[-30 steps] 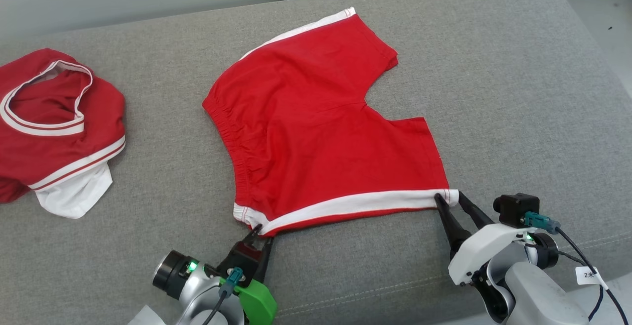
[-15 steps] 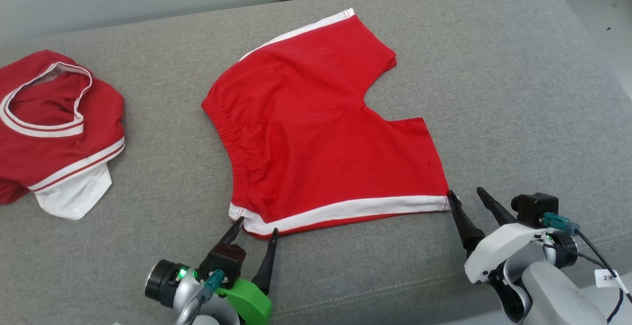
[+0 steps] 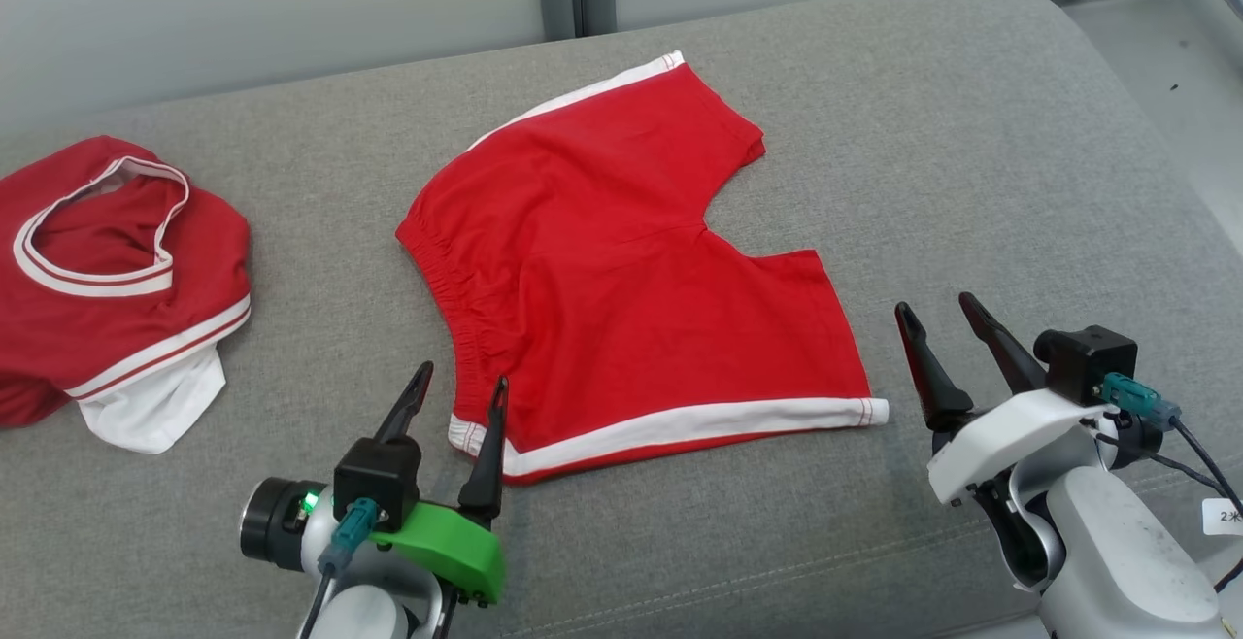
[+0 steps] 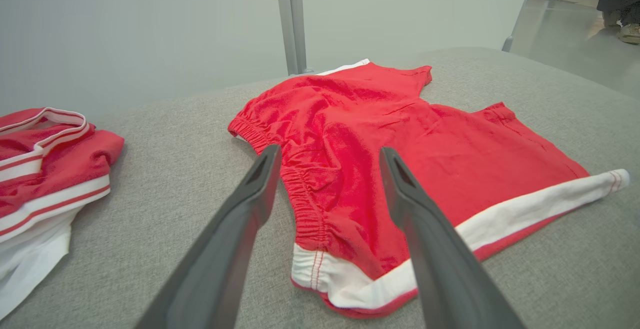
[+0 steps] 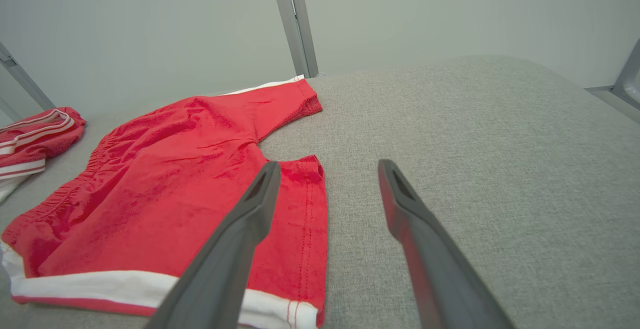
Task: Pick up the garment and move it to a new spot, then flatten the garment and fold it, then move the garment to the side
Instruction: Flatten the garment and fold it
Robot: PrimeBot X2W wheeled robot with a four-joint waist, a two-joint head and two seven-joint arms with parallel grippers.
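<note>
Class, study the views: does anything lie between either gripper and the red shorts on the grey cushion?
Nothing visible does. The left gripper hangs at the waistband corner of the red shorts and the right gripper beside the hem corner, both with jaws open. The other red garment lies apart, far left.

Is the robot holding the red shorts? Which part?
No, nothing is held. The left pincer and right pincer are both open, and the shorts lie loose on the cushion.

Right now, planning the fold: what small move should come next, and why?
Probably lower the open left hand onto the near waistband corner of the shorts to grip: they lie flat, unfolded, on the grey cushion, and the right hand is open.
</note>
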